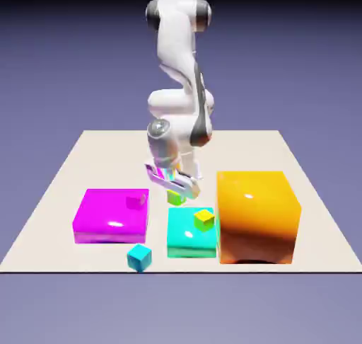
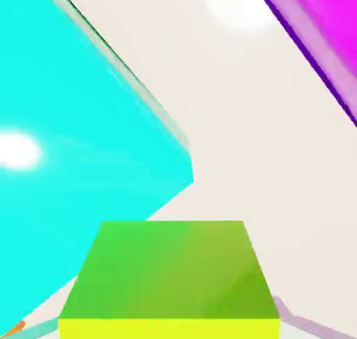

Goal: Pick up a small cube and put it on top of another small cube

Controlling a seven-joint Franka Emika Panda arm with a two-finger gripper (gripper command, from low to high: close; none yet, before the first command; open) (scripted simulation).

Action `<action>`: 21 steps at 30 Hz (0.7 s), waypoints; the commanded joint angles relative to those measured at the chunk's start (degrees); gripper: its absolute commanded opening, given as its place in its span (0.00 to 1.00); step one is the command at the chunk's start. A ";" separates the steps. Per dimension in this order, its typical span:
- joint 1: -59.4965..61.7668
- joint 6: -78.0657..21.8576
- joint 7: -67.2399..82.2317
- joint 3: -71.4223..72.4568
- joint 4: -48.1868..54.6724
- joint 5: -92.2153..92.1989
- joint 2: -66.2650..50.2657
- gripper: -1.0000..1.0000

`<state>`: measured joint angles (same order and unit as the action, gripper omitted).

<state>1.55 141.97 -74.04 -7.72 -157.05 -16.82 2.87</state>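
The tiny lime cube [image 1: 176, 198] sits low just behind the flat cyan block, under my gripper [image 1: 174, 187]. It fills the bottom of the hand view as a large green block [image 2: 171, 278]. Thin grey slivers of the fingers press against its left and right lower corners, so the gripper looks shut on it. I cannot tell whether it rests on the table or hangs just above. The tiny teal-blue cube [image 1: 140, 257] stands alone near the table's front edge, toward the exterior view's left of the gripper. It is out of the hand view.
A flat cyan block [image 1: 185, 240] [image 2: 70, 156] carries a tiny pure-yellow cube [image 1: 204, 219]. A flat magenta block [image 1: 106, 222] [image 2: 328, 31], with a tiny magenta cube [image 1: 136, 202] on top, lies left. A big orange block [image 1: 256, 215] stands right.
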 commanded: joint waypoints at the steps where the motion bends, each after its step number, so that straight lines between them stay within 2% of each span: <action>1: 0.33 -0.62 -2.13 -0.27 2.08 -0.92 -1.11 0.00; 14: 5.86 -6.61 -27.81 -4.57 29.07 -12.58 -17.47 0.00; 20: 4.79 1.36 -24.57 -1.42 31.48 -18.24 -28.22 0.00; 21: 4.79 1.36 -24.57 -1.42 31.48 -18.24 -28.22 1.00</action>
<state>6.34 143.33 -98.61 -9.14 -125.57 -35.06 -25.35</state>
